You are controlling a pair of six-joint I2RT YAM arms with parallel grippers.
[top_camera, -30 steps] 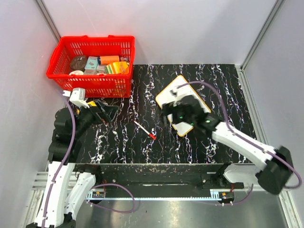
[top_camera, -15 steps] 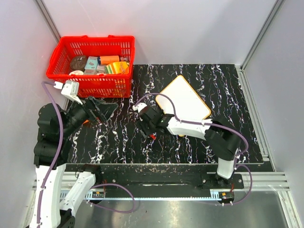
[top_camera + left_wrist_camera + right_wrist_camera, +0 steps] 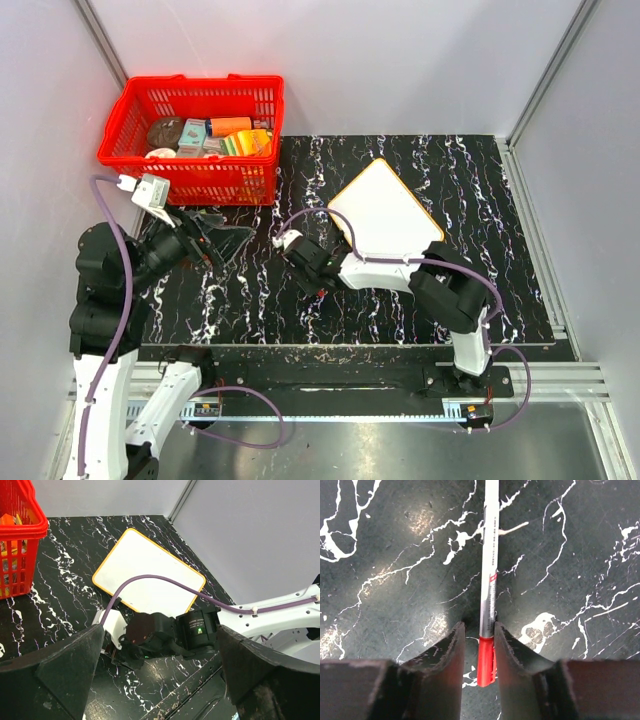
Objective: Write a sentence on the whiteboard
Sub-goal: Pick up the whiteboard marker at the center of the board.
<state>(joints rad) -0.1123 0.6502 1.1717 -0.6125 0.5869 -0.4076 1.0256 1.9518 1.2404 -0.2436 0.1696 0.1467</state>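
We note the right pincer [image 3: 479,626] has swung off the blank whiteboard [image 3: 385,215] and narrows around the red-capped marker [image 3: 489,555] (clamped yet? we cannot tell), pickup before writing; left pincer [image 3: 160,630] gapes idle.

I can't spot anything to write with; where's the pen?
The marker lies on the black table, between the right end effector's fingers, near the whiteboard's left corner in the top view.

The whiteboard [image 3: 385,212] lay flat on the black marbled tabletop [image 3: 240,292], a little right of the middle, turned like a diamond with one rounded corner pointing at the back wall [image 3: 350,60]. Its face was plain white, edged by a thin orange-yellow rim.
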